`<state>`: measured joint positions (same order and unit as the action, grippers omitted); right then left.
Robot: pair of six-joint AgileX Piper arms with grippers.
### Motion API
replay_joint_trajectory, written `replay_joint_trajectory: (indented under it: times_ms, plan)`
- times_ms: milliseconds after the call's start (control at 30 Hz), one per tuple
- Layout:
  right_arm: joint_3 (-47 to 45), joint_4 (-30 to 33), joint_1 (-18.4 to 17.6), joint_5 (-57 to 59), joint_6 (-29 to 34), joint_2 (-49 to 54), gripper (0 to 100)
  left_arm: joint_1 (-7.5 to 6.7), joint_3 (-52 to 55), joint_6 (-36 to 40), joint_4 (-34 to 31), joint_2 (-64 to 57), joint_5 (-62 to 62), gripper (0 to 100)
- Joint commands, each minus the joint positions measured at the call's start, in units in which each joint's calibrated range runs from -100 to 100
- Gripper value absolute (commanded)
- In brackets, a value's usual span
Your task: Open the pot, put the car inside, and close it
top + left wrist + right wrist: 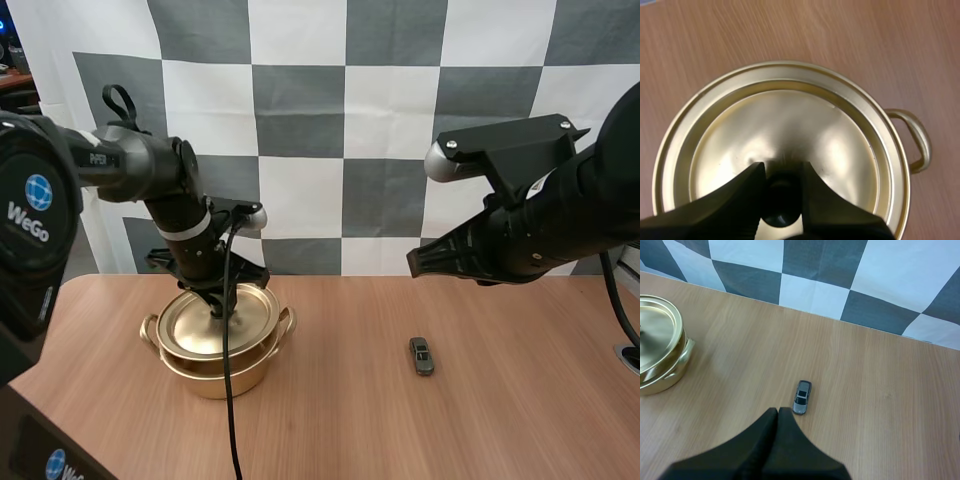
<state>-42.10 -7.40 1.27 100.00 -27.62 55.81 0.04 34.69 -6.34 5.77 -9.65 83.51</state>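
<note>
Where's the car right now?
The car lies on the table, to the right of the pot and well apart from it. In the right wrist view it sits just beyond the shut right gripper.

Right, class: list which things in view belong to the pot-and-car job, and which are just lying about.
Job: pot, lid, car, left gripper clamping the lid, right gripper near the car.
Lying about: just the table beneath them.

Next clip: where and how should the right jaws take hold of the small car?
Pinch the car across its two long sides, coming straight down from above: it lies flat on the table, roof up, low and narrow, well apart from the pot.
</note>
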Motion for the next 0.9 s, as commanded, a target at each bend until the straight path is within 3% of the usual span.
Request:
replay_joint_trajectory:
  times_ms: [0, 233, 367, 533, 700, 867]
  plan:
    - [0.07, -0.02, 0.01, 0.00, 0.04, 0.05, 0, -0.01, -6.10, -0.06, 0.38, -1.24, 4.93, 0]
    - [0.07, 0.19, 0.01, 0.00, 0.04, 0.05, 0, -0.01, -23.19, -0.06, 2.56, -8.71, 16.49, 0]
    - [0.07, 1.22, 0.01, 0.00, 0.04, 0.05, 0, -0.01, -29.53, -0.06, 3.70, -14.43, 16.49, 0]
    - [0.07, 3.78, 0.01, -0.35, 1.36, -0.08, 0, -0.01, -31.28, -0.06, 3.79, -24.95, 16.49, 0]
    - [0.32, 9.60, 0.01, -13.76, 4.14, -2.11, 0, -0.01, -31.28, -0.06, 3.11, -39.43, 16.49, 0]
    - [0.42, 7.40, 0.01, -14.97, 4.14, -10.28, 0, -0.01, -31.28, 0.03, 2.99, -50.42, 16.49, 0]
